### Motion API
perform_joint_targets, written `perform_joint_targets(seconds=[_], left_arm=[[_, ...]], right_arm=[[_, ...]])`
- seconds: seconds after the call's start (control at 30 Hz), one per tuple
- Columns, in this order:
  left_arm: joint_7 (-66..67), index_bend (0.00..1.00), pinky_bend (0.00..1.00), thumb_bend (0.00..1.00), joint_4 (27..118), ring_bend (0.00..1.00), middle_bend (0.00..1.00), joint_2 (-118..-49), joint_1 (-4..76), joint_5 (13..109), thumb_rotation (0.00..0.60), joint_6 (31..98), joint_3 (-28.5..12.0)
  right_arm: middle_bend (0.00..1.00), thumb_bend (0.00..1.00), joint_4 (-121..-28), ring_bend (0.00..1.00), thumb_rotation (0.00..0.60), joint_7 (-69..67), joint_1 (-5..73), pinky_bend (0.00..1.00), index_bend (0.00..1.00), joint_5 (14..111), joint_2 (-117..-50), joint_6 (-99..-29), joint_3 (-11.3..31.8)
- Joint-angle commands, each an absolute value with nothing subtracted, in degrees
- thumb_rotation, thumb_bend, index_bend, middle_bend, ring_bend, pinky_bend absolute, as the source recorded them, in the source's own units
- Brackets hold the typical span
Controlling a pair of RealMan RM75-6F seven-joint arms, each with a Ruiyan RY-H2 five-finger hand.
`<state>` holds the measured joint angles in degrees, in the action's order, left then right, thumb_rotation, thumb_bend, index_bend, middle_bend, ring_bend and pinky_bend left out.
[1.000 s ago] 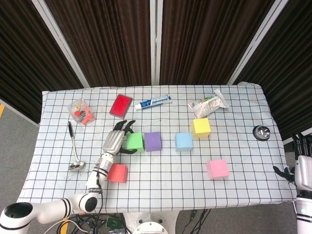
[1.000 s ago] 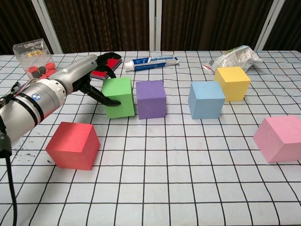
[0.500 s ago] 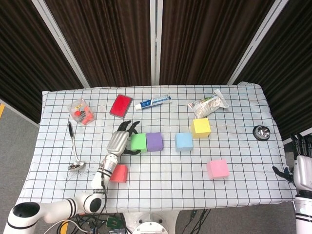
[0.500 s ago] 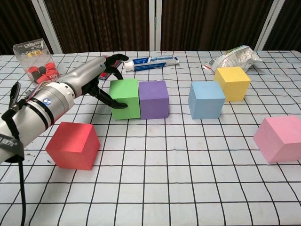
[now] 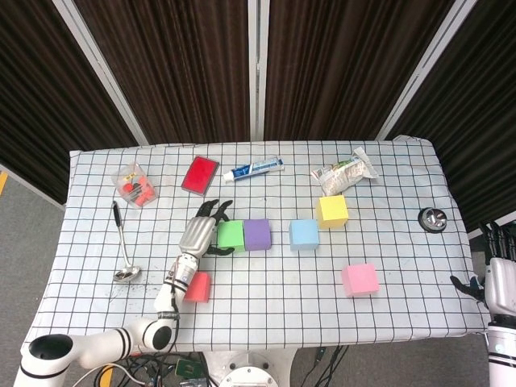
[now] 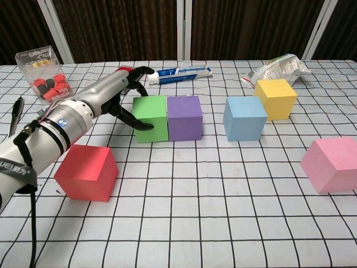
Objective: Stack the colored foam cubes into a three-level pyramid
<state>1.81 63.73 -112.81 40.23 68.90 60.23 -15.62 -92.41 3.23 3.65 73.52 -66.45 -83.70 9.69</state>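
Left hand: left hand is spread around the green cube's left side, fingers arching over the back edge, thumb against the front-left face; it presses, not lifting
Green cube: green cube sits flat on the table, faces square to the grid, no long axis to speak of; its right face is touching the purple cube
Change: a second ago there was a clear gap between green and purple; now it's shut, green has slid right and the arm has reached further in
Other cubes: blue cube stands apart to the right of purple, yellow cube just behind and right of blue, pink cube well apart at front right, red cube at front left beside the forearm; all single level, none stacked
Right hand: right hand hangs off the table's right edge, fingers up and a little apart, holding nothing
Head view only: right hand, the bowl of a ladle at far left, a small metal cup near the right edge, the whole red card
Chest view gives: the thumb's contact on green, and the cube faces side on
Clutter behind: toothpaste tube, snack packet, clear box of red pieces along the back
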Motion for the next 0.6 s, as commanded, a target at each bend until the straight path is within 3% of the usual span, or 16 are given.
perform_joint_targets(seconds=[0.03,0.6], left_arm=[[1.8,0.08,0.04,0.13,63.6,0.05,0.42,-112.9,40.3,69.1,0.6,60.3,-15.6],[2.2,0.08,0.04,0.13,62.6,0.05,0.42,-113.8,40.4,68.9,0.6,60.1,-15.8]], right_arm=[[0.0,0.01,-92.3,0.0,0.6,3.3,3.7,0.0,0.0,73.5,-66.5,-83.6,9.6],[0.0,0.0,-91.8,0.0,0.6,2.9,3.7,0.0,0.0,73.4,-66.9,-83.0,9.4]])
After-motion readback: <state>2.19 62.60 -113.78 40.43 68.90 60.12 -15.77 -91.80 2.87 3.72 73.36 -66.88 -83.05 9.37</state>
